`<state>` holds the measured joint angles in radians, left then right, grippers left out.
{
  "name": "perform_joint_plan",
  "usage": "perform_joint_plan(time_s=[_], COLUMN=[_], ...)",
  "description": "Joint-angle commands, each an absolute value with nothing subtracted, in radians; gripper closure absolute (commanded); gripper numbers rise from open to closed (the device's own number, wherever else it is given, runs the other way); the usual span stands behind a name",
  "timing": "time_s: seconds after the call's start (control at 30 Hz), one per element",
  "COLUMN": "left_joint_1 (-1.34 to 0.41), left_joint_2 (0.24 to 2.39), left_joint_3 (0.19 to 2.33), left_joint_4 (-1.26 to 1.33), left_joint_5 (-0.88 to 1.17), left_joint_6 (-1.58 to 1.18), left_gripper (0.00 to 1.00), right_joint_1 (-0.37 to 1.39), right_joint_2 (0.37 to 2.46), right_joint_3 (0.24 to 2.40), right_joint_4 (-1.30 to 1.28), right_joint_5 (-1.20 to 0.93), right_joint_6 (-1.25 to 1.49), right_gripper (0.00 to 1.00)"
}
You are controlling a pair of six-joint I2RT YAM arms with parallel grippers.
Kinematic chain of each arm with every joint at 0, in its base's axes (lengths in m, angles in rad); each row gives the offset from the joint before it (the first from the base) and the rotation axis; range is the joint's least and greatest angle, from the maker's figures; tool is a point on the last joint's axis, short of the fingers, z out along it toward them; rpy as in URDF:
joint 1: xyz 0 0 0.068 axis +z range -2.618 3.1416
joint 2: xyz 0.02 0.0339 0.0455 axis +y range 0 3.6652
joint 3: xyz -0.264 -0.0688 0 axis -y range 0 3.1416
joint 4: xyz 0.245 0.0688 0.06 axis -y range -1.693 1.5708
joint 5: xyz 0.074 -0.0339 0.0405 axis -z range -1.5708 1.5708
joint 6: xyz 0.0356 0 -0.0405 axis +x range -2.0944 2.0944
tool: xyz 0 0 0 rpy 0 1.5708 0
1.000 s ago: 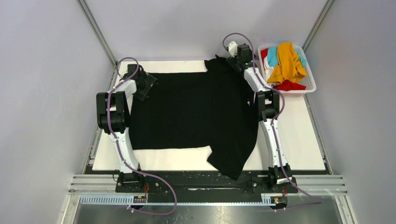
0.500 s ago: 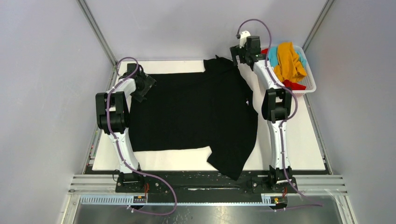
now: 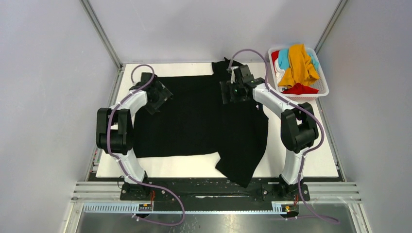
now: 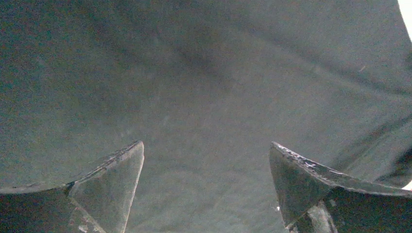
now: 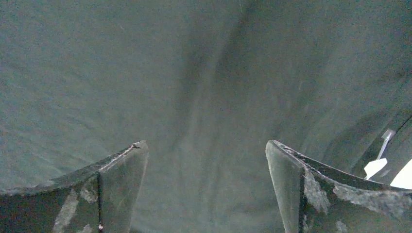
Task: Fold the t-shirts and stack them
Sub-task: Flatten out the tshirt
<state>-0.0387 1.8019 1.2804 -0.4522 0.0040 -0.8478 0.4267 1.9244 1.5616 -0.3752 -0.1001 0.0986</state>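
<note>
A large black t-shirt (image 3: 194, 116) lies spread over the white table top, its right side hanging over the near edge. My left gripper (image 3: 163, 94) is open and empty over the shirt's far left part; its view (image 4: 206, 145) is filled with black fabric. My right gripper (image 3: 227, 92) is open and empty over the shirt's far right part, and black fabric also fills its view (image 5: 206, 145). Mustard-orange (image 3: 297, 64), teal-blue (image 3: 283, 57), red (image 3: 300, 89) and white t-shirts lie heaped in the basket.
A white slotted basket (image 3: 321, 87) stands at the table's far right corner. Bare white table top (image 3: 311, 145) shows right of the black shirt and along the near edge. Metal frame posts rise at the back corners.
My right gripper has swung from the far right corner near the basket leftward and down over the black shirt. My left gripper has shifted a little toward the near edge, still over the shirt.
</note>
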Motion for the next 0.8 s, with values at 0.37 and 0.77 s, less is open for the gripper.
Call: perform_joint_plan(time_s=[0.37,0.77], left_joint_1=[-0.107,-0.094], left_joint_2=[2.114,1.999], left_joint_3=[1.504,1.648], left_joint_4=[-0.451,-0.537], left_joint_5=[0.102,-0.012], left_joint_6=[-0.848,-0.787], left_gripper=[0.01,0.01], right_joint_1=[0.266,0.205], right_joint_2=[2.105,2.036], right_joint_3=[1.543,1.697], right_joint_4=[-0.568,-0.513], right_joint_5=[-0.109,-0.090], right_joint_6=[0.455,0.330], right_gripper=[0.00,0.01])
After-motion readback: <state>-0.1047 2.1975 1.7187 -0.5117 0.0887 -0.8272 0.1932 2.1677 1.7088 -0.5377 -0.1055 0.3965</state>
